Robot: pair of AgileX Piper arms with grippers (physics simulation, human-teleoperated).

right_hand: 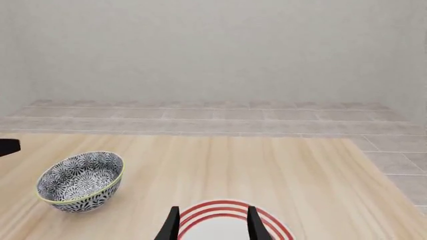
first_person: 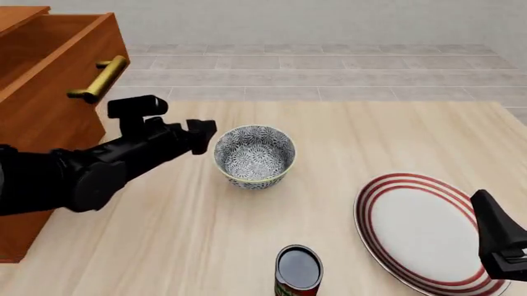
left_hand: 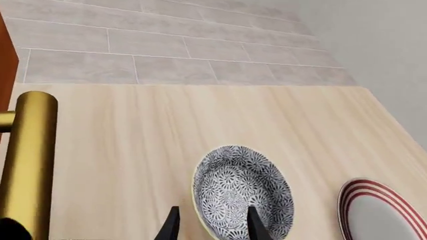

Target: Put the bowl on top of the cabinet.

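The bowl (first_person: 254, 154), blue-grey patterned with a pale rim, stands upright on the table's middle left. My left gripper (first_person: 202, 135) is open just left of it, at rim height. In the left wrist view the bowl (left_hand: 243, 192) lies close ahead, and its near rim shows between the fingers of the left gripper (left_hand: 212, 209); contact cannot be judged. The reddish-brown cabinet (first_person: 49, 111) rises at the far left, behind the left arm. My right gripper (first_person: 487, 209) hangs open over the plate at the right, far from the bowl (right_hand: 80, 182).
A red-ringed white plate (first_person: 420, 231) lies at the front right. A dark can (first_person: 297, 271) stands at the front edge, in front of the bowl. The cabinet's gold bar handle (first_person: 99, 79) juts out above the left arm and shows beside the left gripper (left_hand: 30, 165).
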